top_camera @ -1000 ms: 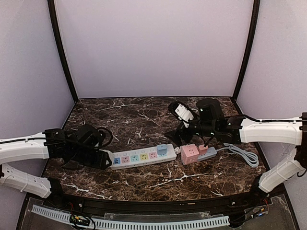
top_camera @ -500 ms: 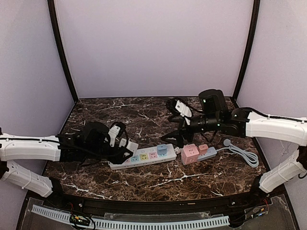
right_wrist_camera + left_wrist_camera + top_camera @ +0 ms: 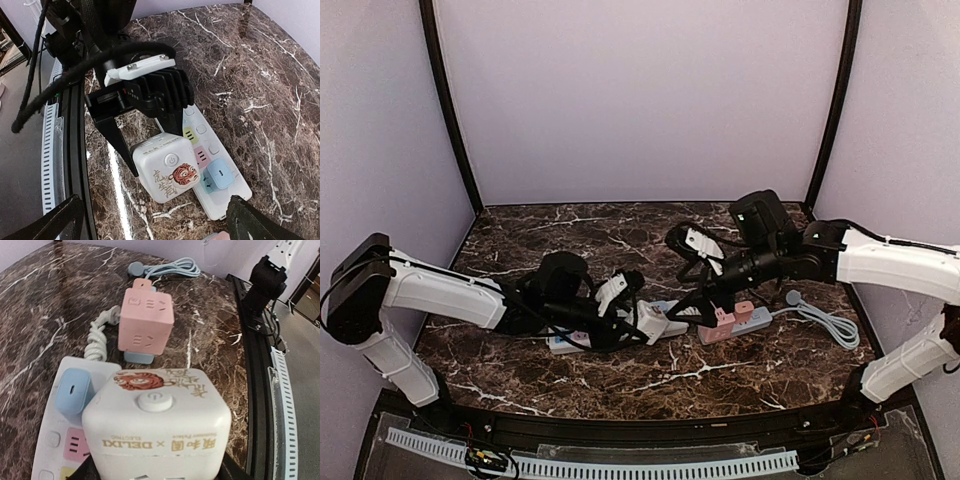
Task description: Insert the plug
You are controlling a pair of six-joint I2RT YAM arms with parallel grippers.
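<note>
- Currently the left gripper (image 3: 625, 322) is clenched on the white cube plug (image 3: 155, 425), with a finger on each of two opposite flat sides.
- Cube sits over the right part of the power strip (image 3: 212, 150), just beside the blue plug (image 3: 72, 390) already in the strip. I can't tell if its prongs are touching the strip, since the underside is hidden.
- Right gripper (image 3: 695, 303) is released with jaws wide, grasping nothing, and hovers near the pink cube (image 3: 146, 322) to the right.
- Handling, my guess: hard plastic shell, rigid and light, won't deform under the squeeze.
- Sides look glossy, so it could slip or twist when I push down.
- Best hold is what I have: flat sides, fingers low on the body, clear of the top button and the tiger sticker.
- Seating the prongs probably needs a firm, straight push, and any tilt would jam it.
- Strip looks light and may skate on the smooth marble desk (image 3: 620, 240), so I may pin it with the free gripper.
</note>
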